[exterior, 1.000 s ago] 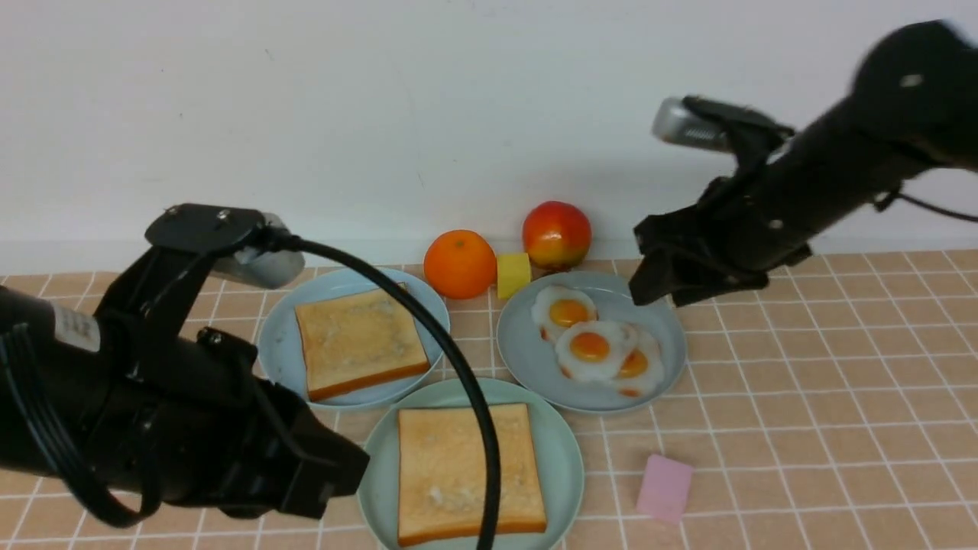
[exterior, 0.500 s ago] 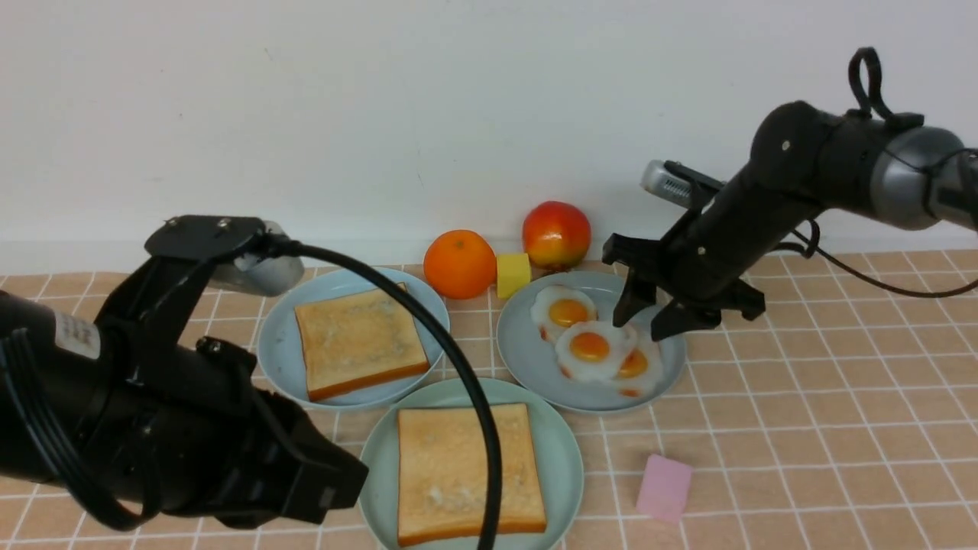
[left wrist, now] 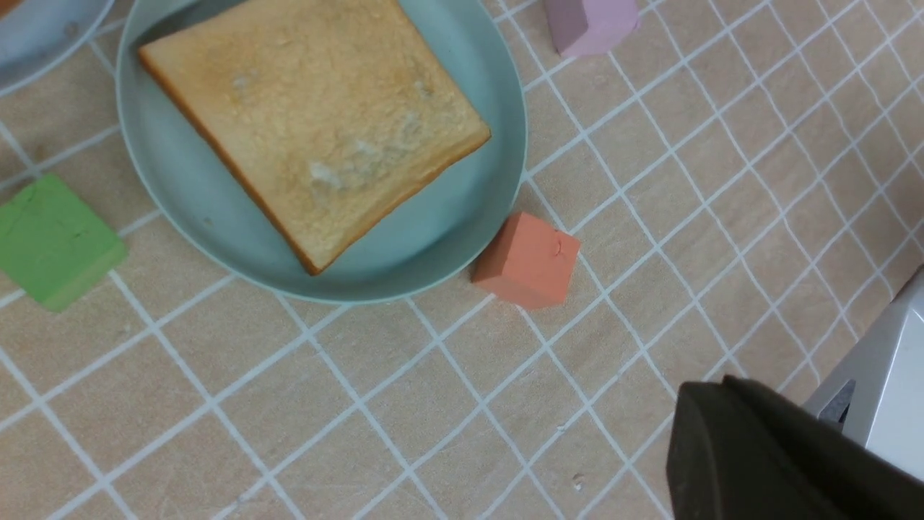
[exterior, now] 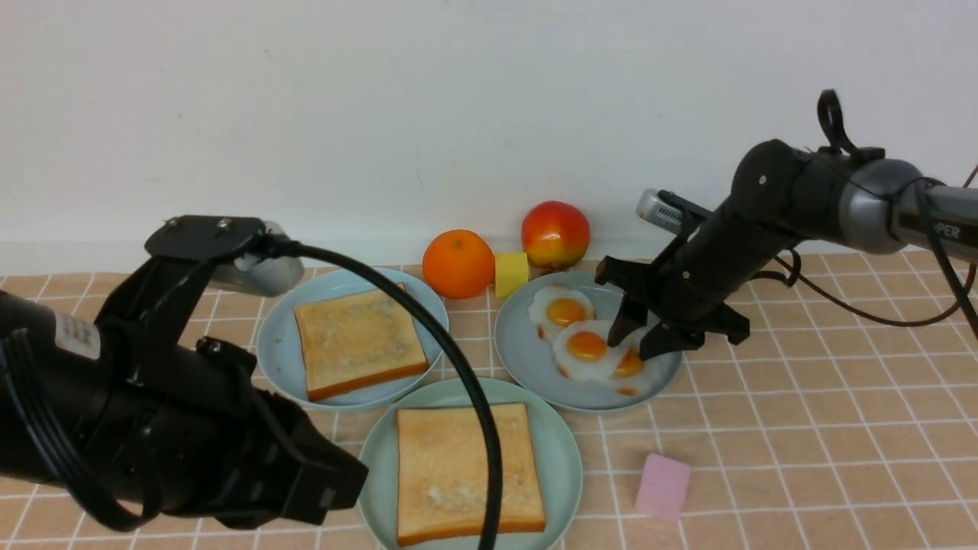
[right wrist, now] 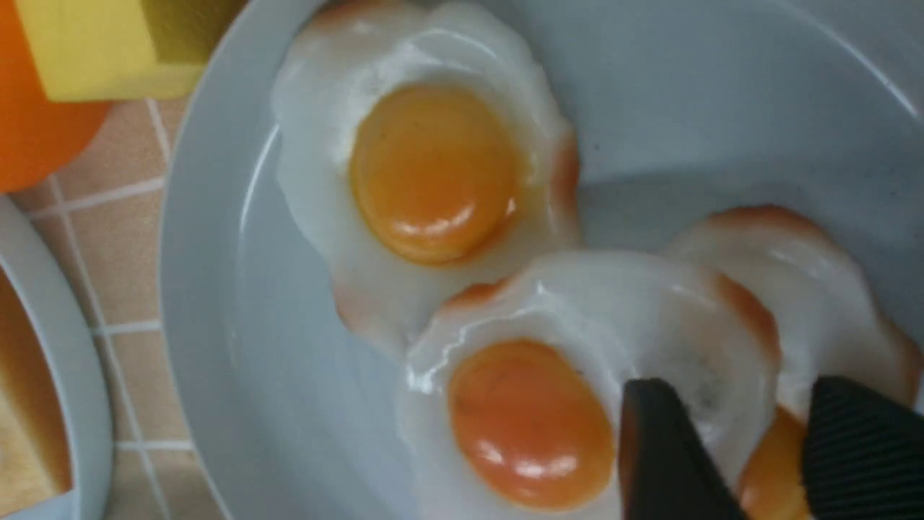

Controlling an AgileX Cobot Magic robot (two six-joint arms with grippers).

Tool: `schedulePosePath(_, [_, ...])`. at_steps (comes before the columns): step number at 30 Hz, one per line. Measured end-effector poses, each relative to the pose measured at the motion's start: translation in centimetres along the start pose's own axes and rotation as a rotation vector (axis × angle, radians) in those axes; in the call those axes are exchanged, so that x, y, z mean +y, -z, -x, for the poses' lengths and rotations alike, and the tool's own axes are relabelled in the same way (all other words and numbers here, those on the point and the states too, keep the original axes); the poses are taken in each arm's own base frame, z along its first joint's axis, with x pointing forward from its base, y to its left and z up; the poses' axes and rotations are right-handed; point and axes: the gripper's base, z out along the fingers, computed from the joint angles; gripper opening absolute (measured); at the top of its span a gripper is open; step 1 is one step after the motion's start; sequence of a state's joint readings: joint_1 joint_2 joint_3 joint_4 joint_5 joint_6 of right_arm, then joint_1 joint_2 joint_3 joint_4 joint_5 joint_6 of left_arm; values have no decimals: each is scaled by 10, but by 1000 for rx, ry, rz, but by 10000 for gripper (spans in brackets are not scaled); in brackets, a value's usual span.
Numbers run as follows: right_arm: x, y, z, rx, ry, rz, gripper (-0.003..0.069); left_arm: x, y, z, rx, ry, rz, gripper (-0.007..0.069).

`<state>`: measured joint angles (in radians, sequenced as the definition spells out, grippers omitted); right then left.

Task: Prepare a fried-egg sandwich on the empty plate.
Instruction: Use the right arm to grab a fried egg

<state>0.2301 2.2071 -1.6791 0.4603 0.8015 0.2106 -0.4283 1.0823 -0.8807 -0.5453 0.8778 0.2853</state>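
My right tool (exterior: 633, 347), jaws apart, straddles the right-hand edge of the middle white fried egg with orange yolk (exterior: 587, 347).

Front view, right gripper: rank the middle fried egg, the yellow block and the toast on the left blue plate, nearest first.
1. Middle fried egg: at the right gripper fingertips.
2. Yellow block: farther back, by the wall.
3. Toast: far left, on the blue plate.

Only text I can make out from here: white letters "PER" on the right arm's dark grey tubular link (exterior: 953, 230). The small white sticker on the left arm's black housing (exterior: 76, 330) is too blurry.
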Motion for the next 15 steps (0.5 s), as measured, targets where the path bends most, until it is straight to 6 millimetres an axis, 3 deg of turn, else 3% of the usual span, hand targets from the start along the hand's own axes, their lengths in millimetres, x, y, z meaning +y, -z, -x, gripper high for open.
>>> schedulePosePath(3, [0,0,0,-3,12,0,194,0,0,0,0,0,1,-13])
schedulePosePath(5, [1,0,1,-11,14,7,79,0,0,0,2,-3,3,-13])
schedulePosePath(8, [1,0,2,-13,15,8,22,0,0,-1,7,-4,4,-13])
schedulePosePath(15, [3,6,1,-15,41,8,20,0,0,-3,31,-8,1,-13])
